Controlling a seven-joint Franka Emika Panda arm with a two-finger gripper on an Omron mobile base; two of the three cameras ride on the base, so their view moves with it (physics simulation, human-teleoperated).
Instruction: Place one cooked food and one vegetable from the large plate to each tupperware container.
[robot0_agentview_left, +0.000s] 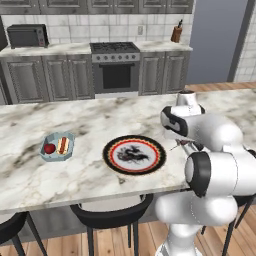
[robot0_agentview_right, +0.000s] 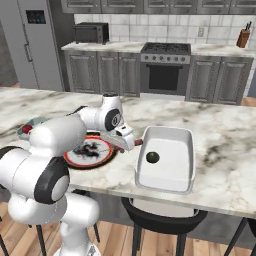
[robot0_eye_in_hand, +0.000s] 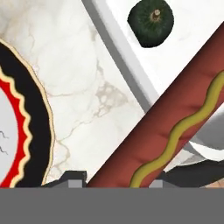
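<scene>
A: How far along does the task look?

B: Nearly done, by the look of it. The small pale-blue container (robot0_agentview_left: 56, 148), left of centre in the left base view, already holds a red round vegetable (robot0_agentview_left: 49, 148) and a hot dog (robot0_agentview_left: 62, 145). The large plate (robot0_agentview_left: 111, 159), in the middle of that frame, looks bare of food.

A: And the second one?

B: The white container (robot0_agentview_right: 167, 176), right of centre in the right base view, has a dark green round vegetable (robot0_agentview_right: 152, 157) lying in it. It lacks its cooked food.

A: Where is that?

B: In the pincer (robot0_agentview_right: 134, 144). It is closed on a sausage with a mustard line (robot0_eye_in_hand: 175, 127), which crosses the hand view from the bottom centre to the upper right. In that view the sausage's far end reaches over the container's wall, while the pincer itself sits between plate and container, above the marble worktop (robot0_agentview_right: 225, 135).

A: So what is left?

B: Judging from this, only to carry the sausage fully over the white container and release it beside the green vegetable.
</scene>
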